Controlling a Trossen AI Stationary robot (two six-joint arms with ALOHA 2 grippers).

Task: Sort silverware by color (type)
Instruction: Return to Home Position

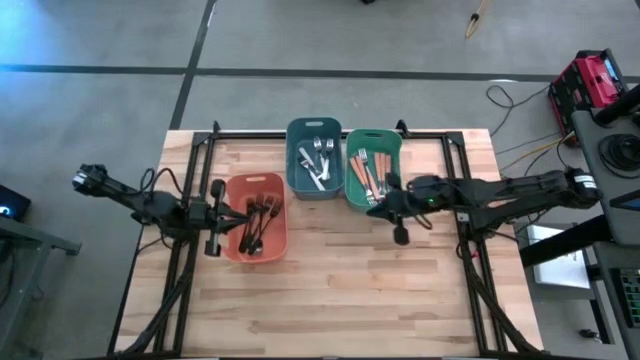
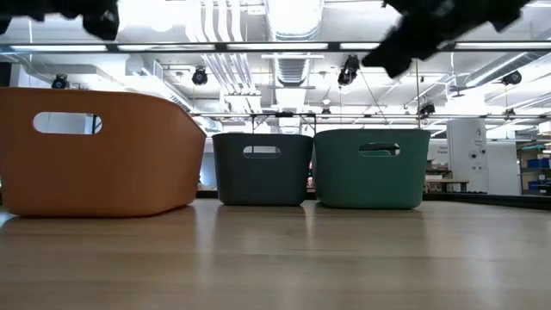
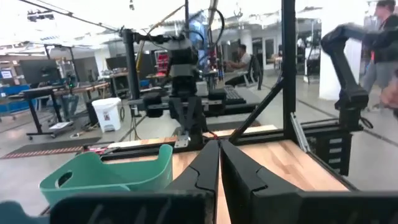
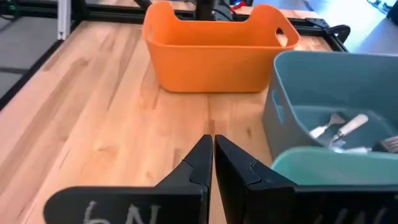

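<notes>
Tabletop (image 1: 330, 300) of pale wooden planks carries the whole arrangement. Left arm (image 1: 140, 200) reaches in from the left side and right arm (image 1: 510, 188) from the right; in the low view both appear only as dark shapes above the bin rims, clear of the wood. Three plastic bins stand on the far half of the surface. The salmon bin (image 1: 256, 256) sits at left and nearest the front. The blue bin (image 1: 313, 124) is behind it and to its right, and the green bin (image 1: 374, 133) stands just beside the blue one on the right. Left gripper (image 3: 219, 152) hangs at the left rim of the salmon bin, its two dark fingers pressed together with nothing between them. Right gripper (image 4: 212, 142) hangs over the near rim of the green bin, pointing across the table toward the salmon bin, its fingers likewise closed and empty. Silverware lies sorted inside the bins. The dark bronze forks (image 1: 258, 222) are bunched in the salmon bin, the plain silver forks (image 1: 317, 160) lie loosely crossed in the blue bin, and the orange-handled utensils (image 1: 366, 176) lie side by side in the green bin.
</notes>
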